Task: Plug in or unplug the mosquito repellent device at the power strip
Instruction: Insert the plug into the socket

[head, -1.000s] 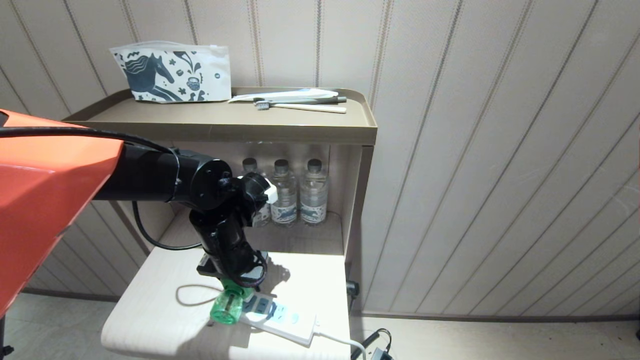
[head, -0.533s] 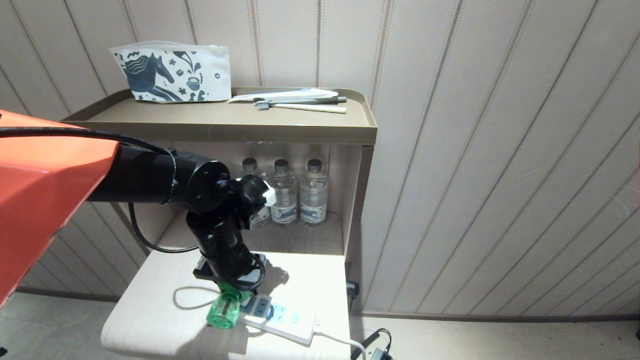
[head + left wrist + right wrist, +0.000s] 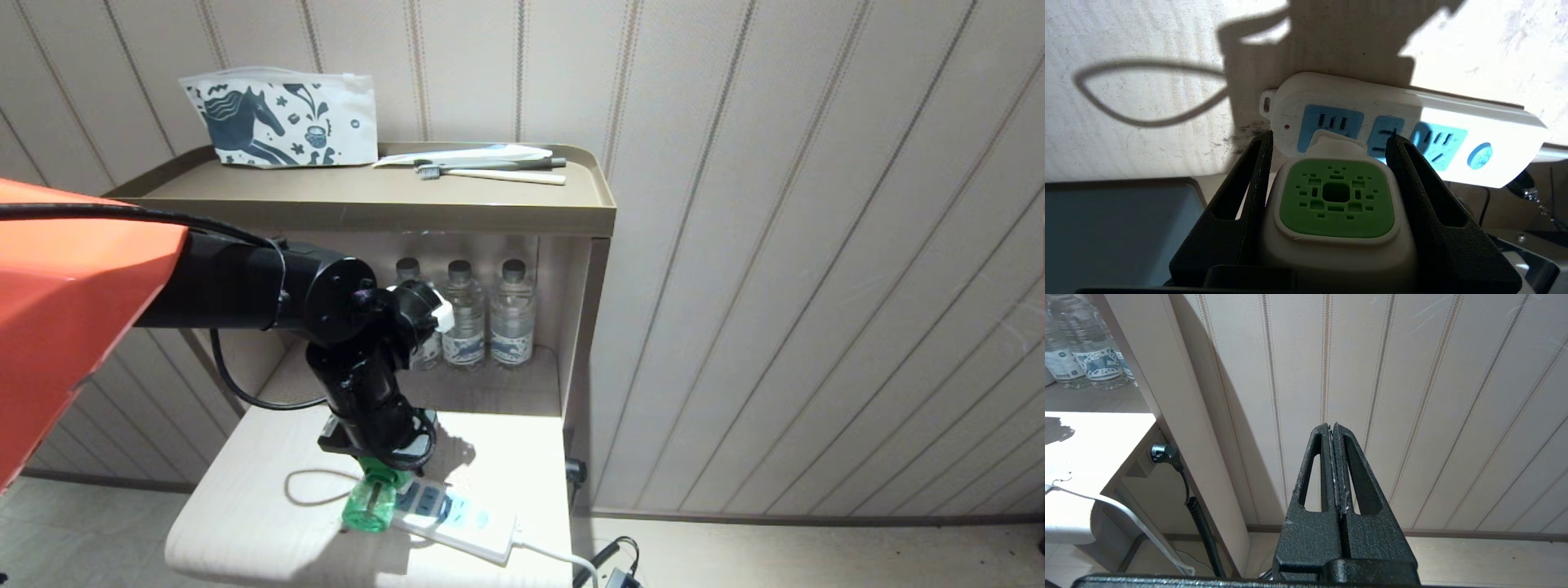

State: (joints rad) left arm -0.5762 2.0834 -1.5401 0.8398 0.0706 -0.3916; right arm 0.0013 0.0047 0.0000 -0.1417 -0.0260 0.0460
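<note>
— Pale wood desk (image 3: 245,523) up front, and what sits around it?

— Behind it a brown shelf (image 3: 367,214) with a printed pouch (image 3: 282,120) and a toothbrush (image 3: 490,174) on top; below that, in the open compartment, three clear water bottles (image 3: 490,314) stand side by side against the back; striped wall panels all around; a dark plug and coiled cable (image 3: 1180,473) hang at the side of the unit, near the floor.

— Anything in the way?

— From the head view the black left arm (image 3: 359,384) covers the head of the mosquito repellent device (image 3: 371,500); only the green bottle shows beneath it; a thin cable loop throws a shadow on the desk just beside.

— Where is the device, then?

— At the left end of the power strip (image 3: 457,523), which lies slanted on the desk's front right part, its white cord running off the edge; whether the prongs are seated I cannot tell.

— How does it look?

— White rounded head (image 3: 1335,228) with a green vented face; translucent green bottle; the strip (image 3: 1412,130) is white with light-blue socket panels and a blue oval button.

— And the left tool (image 3: 1331,143)?

— About half spread, its two black fingers (image 3: 1249,179) pressed on either side of the white head; it has the device clamped.

— The right tool (image 3: 1333,430)?

— Off to the side facing the wall; fingers pressed together, holding nothing.
</note>
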